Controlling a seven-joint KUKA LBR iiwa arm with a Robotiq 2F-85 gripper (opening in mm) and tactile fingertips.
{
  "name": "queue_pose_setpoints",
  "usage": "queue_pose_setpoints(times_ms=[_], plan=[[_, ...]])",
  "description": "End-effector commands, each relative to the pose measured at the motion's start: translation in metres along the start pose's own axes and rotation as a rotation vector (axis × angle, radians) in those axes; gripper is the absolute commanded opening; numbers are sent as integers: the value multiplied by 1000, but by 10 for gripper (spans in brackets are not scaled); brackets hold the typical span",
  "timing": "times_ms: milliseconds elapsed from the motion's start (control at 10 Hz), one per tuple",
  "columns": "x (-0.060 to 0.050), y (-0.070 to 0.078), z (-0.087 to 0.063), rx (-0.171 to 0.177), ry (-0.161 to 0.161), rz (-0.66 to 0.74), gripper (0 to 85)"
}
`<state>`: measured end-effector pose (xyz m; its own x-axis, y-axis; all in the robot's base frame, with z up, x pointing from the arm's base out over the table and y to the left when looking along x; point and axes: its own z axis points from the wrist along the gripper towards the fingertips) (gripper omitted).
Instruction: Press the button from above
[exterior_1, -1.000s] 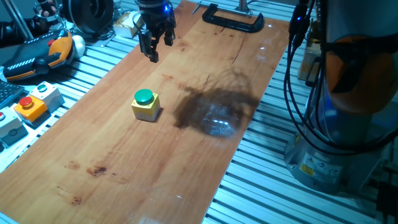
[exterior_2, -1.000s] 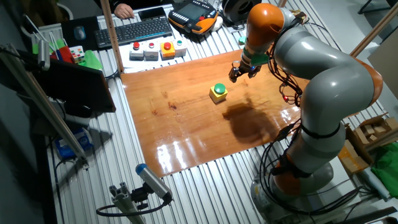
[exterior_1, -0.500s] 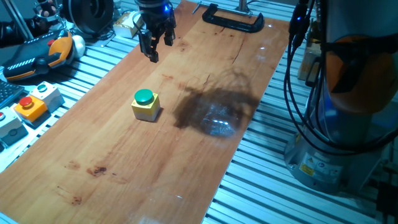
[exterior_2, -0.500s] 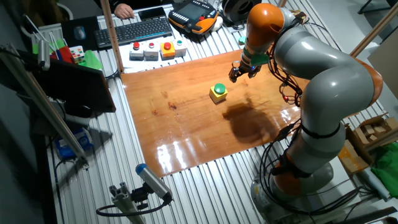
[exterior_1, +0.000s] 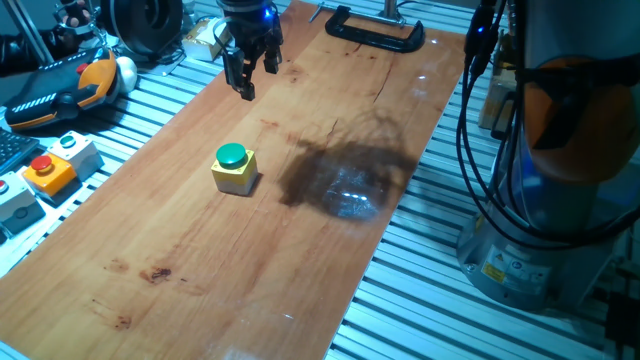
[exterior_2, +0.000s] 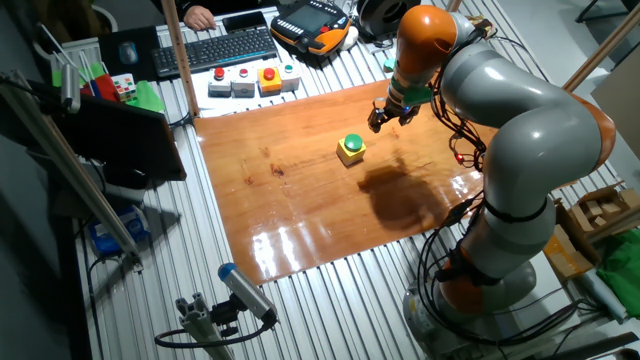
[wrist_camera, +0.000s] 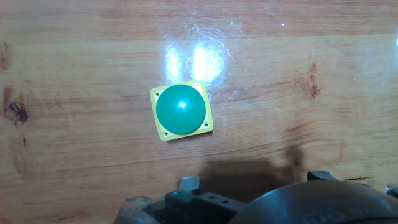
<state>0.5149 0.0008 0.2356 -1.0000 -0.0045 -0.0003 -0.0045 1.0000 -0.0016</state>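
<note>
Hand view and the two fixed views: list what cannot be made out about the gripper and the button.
- Gripper: fingertip gap too small in both fixed views; hand view's bottom edge cuts the fingers off.
- Button: hand view looks straight down, hiding its sides.
- Height above the button: unreadable.

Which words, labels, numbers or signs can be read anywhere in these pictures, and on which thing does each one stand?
Nothing can be read.
Sticker on the grey robot base: print too small to read.
Black keyboard: key marks too small to read.
Round green push-button on a yellow cube housing: bears no text.
Brown wooden board: bears no text.
</note>
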Motion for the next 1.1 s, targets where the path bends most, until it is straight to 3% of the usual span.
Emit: queue_pose_setpoints(times_ms=[0, 1000], plan=[[0, 0, 0, 106, 222, -144, 10], [1, 0, 0, 103, 216, -166, 10]])
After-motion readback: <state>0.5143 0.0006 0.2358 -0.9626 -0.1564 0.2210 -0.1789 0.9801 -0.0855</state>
